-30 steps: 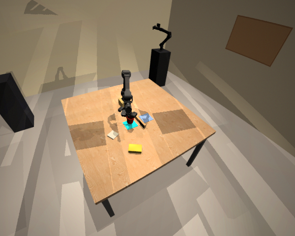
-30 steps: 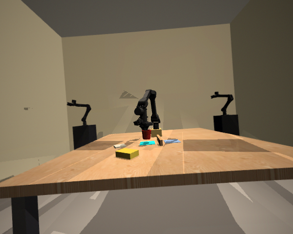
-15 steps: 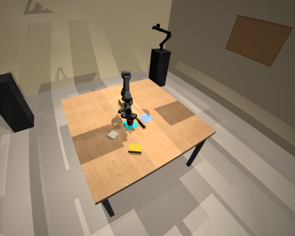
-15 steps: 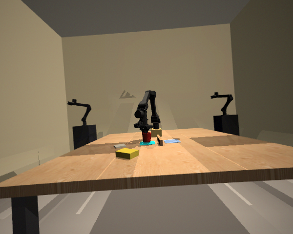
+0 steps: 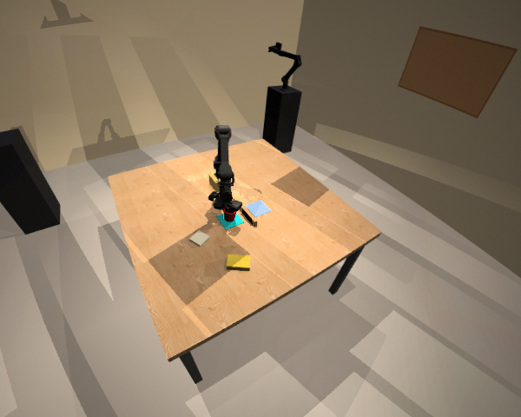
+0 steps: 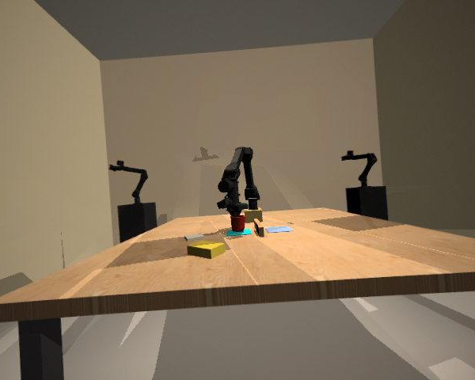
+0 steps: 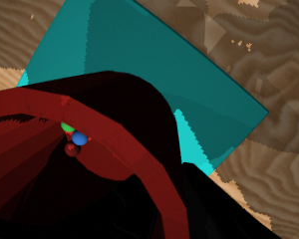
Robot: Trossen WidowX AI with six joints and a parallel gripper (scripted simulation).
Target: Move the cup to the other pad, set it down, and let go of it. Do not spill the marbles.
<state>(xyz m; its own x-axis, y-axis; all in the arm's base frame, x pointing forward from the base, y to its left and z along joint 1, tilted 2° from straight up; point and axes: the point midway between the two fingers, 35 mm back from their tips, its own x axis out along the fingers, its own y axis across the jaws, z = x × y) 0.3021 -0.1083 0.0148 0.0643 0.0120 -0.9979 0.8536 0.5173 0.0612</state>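
The red cup (image 5: 229,215) (image 6: 237,223) (image 7: 40,101) is upright at the teal pad (image 5: 238,221) (image 6: 248,232) (image 7: 140,45). Its base is on the pad or barely above it; I cannot tell which. My gripper (image 5: 228,208) (image 6: 236,214) is shut on the cup near its rim, pointing down. In the wrist view a green marble (image 7: 68,126), a blue marble (image 7: 80,138) and a dark red marble (image 7: 72,148) lie inside the cup. The light blue pad (image 5: 258,208) (image 6: 279,229) is bare, across a low barrier from the cup.
The low wooden barrier (image 5: 249,216) (image 6: 258,228) stands between the two pads. A yellow block (image 5: 238,261) (image 6: 205,248) and a flat grey tile (image 5: 199,237) (image 6: 194,237) lie on the table. A tan block (image 5: 214,181) (image 6: 253,215) is by the arm's base.
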